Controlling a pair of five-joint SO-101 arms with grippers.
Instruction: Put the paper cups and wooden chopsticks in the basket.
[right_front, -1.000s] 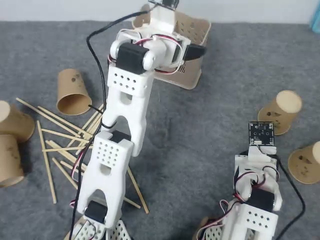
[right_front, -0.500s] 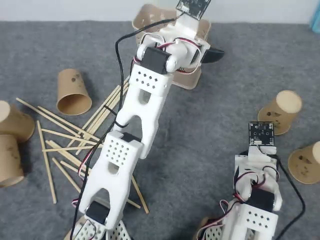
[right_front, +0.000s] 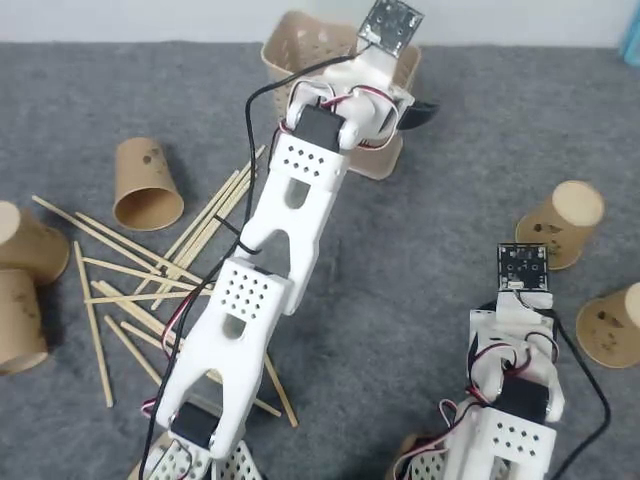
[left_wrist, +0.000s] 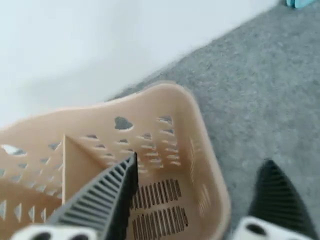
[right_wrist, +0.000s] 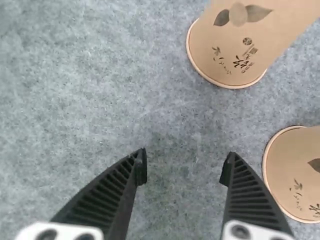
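Observation:
The tan perforated basket stands at the back of the grey carpet. My left gripper hangs open and empty over its right corner. In the left wrist view one finger is inside the basket and the other is outside, over the carpet; the left gripper holds nothing. Wooden chopsticks lie scattered on the left, with three paper cups around them. Two more cups lie on the right. My right gripper is open low over bare carpet, short of those cups.
The left arm's white links stretch diagonally over the chopstick pile towards the basket. The right arm's base sits at the front right. A pale wall borders the carpet at the back.
The left arm has swung to the right, carrying its gripper from above the basket's middle to its right corner. More chopsticks show beside the arm. The right arm has kept still.

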